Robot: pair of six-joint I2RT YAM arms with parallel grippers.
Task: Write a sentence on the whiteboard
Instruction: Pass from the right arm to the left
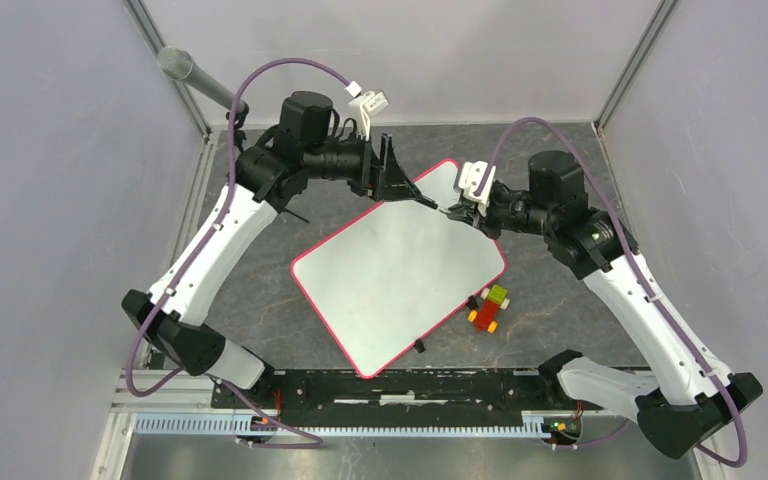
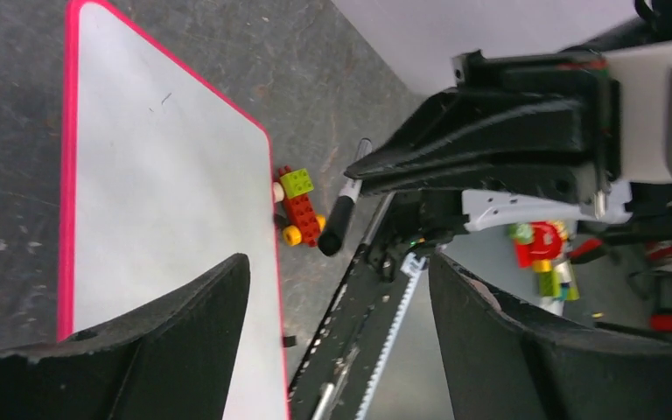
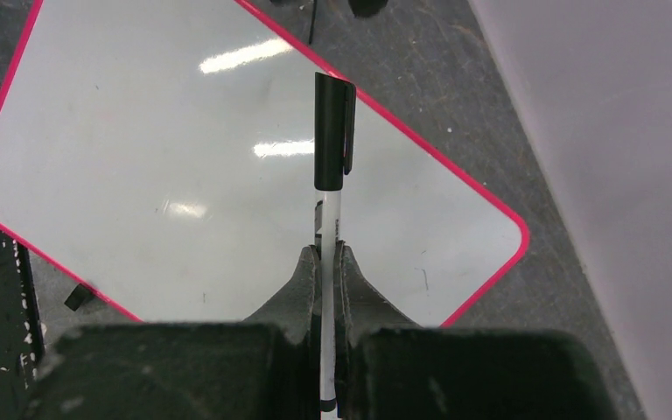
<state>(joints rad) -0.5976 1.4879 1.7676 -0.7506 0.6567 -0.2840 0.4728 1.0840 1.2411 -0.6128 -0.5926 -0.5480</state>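
Right claw (image 3: 328,255) clamps capped marker (image 3: 330,166) over whiteboard (image 3: 184,175); left claw (image 1: 407,190) wide, empty; toy bricks (image 1: 487,307) adjacent.

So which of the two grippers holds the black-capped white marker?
The right gripper, clamped on the black-capped white marker; the left gripper gapes open, empty.

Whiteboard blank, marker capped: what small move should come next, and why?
Probably ease the open left gripper forward and close it on the cap: the right gripper clamps the marker with its cap on, and the whiteboard bears no writing.
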